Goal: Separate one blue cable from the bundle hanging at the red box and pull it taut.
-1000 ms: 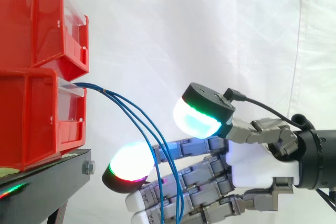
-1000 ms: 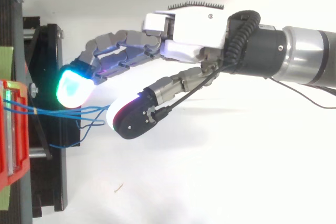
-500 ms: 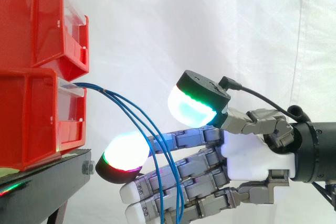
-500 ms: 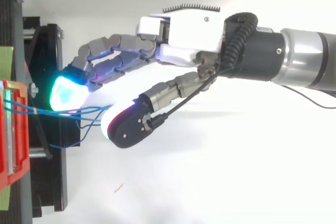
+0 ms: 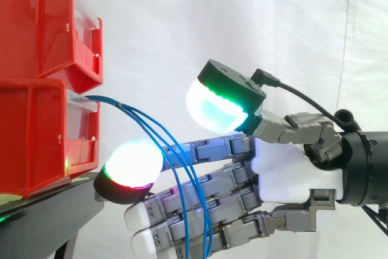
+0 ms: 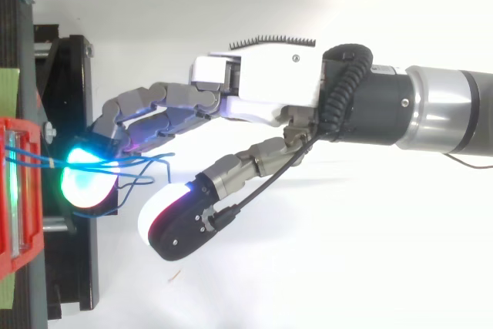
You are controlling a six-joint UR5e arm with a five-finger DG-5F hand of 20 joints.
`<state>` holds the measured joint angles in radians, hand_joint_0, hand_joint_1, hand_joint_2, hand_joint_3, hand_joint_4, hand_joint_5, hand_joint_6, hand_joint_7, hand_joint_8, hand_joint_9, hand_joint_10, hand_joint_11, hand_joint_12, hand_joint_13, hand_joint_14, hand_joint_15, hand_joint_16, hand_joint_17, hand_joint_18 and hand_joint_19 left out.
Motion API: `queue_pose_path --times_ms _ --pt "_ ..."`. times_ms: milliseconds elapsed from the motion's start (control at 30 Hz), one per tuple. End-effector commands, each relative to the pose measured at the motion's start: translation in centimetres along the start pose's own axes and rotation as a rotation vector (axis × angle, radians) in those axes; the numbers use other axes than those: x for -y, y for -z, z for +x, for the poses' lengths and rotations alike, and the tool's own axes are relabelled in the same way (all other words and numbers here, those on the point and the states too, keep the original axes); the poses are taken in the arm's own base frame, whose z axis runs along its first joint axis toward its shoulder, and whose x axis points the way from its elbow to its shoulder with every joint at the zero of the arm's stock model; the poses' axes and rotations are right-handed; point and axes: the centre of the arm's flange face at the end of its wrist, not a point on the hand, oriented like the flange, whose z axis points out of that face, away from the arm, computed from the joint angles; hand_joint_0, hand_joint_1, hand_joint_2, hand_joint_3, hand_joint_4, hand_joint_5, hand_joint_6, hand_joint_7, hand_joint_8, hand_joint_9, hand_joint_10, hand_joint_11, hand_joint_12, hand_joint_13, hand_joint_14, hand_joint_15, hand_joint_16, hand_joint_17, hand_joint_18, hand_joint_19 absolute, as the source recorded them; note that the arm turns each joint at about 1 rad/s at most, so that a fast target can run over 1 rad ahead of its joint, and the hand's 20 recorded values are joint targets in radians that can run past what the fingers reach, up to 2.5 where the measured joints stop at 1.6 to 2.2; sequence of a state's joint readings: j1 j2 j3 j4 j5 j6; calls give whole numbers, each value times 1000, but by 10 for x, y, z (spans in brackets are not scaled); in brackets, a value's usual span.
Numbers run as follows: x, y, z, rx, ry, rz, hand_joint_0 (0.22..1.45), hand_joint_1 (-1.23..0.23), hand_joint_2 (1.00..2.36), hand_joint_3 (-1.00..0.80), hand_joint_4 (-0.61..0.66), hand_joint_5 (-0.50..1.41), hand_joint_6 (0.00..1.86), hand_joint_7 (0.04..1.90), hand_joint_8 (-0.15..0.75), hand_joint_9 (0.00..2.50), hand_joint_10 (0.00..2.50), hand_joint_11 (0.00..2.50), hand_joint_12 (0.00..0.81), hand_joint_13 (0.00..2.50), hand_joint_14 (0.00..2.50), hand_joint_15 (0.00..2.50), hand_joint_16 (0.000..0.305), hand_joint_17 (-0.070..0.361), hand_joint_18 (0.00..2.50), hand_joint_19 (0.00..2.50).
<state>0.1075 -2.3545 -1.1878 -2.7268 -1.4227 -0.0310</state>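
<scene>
Before a white curtain (image 5: 242,22), the hand (image 5: 285,171) spreads wide among blue cables (image 5: 130,110) beside red bins (image 5: 36,131).

The robot hand (image 5: 284,168) extends level from the right, fingers (image 5: 209,148) nearly straight, thumb (image 5: 221,104) held apart.

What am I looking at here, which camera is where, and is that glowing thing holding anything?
This is a robot arm ending in a mechanical hand; the glowing blobs are its own fingertip pads, not lamps. One picture is taken level from the side, the other from above; both show the same scene. At the left, two red bins are stacked on a black stand before a white curtain. A bundle of thin blue cables comes out of the lower bin and droops across the hand's outstretched fingers. The thumb stands apart from them, so the hand is open and pinches no cable yet.
</scene>
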Motion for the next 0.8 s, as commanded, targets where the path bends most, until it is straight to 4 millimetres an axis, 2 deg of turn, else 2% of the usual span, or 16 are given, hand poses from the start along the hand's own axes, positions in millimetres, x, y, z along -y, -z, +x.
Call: queue_pose_path --times_ms 0,333,633,767 --pt "1 1 1 -4 -1 6 552 -661 1002 -455 223 -151 503 943 258 598 9 310 248 540 5 125 22 50 386 92" --pt "0 2 -2 -10 -6 15 583 -652 1005 -417 211 -133 503 1031 256 605 11 323 241 541 5 134 21 48 381 98" --pt "3 5 -21 -32 -15 30 568 -636 1004 -446 217 -132 503 1028 258 610 11 328 244 545 4 133 22 49 385 100" --pt "-5 1 -27 -30 -15 13 561 -614 1002 -463 224 -129 503 1032 261 613 9 318 247 547 5 133 22 49 388 101"
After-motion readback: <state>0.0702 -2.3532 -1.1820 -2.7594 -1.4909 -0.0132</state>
